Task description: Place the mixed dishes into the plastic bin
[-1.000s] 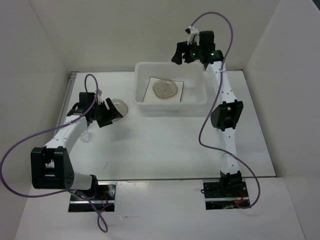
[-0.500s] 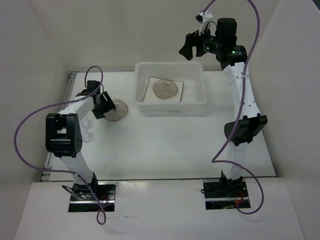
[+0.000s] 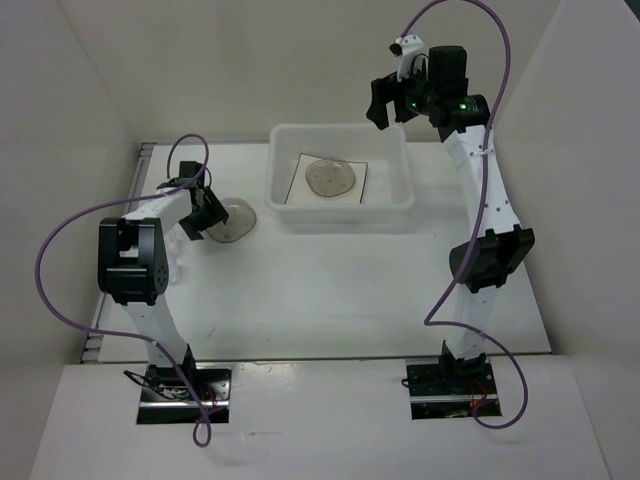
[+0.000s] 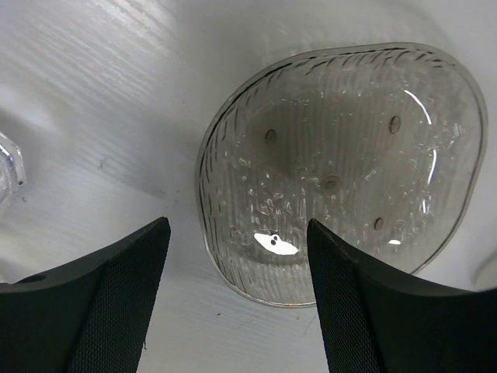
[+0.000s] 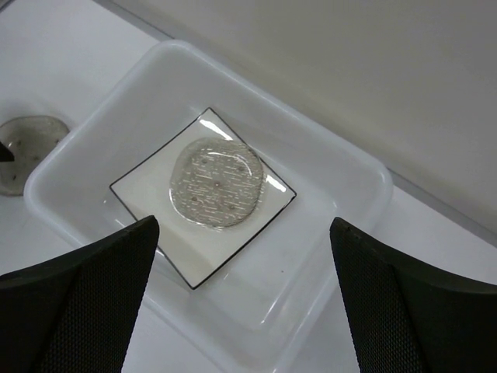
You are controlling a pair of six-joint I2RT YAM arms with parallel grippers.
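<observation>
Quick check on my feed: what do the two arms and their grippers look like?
The left arm and right arm have white links with black joint housings. A purple cable loops along each. The left gripper and right gripper have broad black fingers with finely textured pads. The right wrist shows green lights.

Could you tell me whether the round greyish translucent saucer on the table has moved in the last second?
No. The round greyish translucent saucer keeps its spot just left of the translucent white plastic bin.
</observation>
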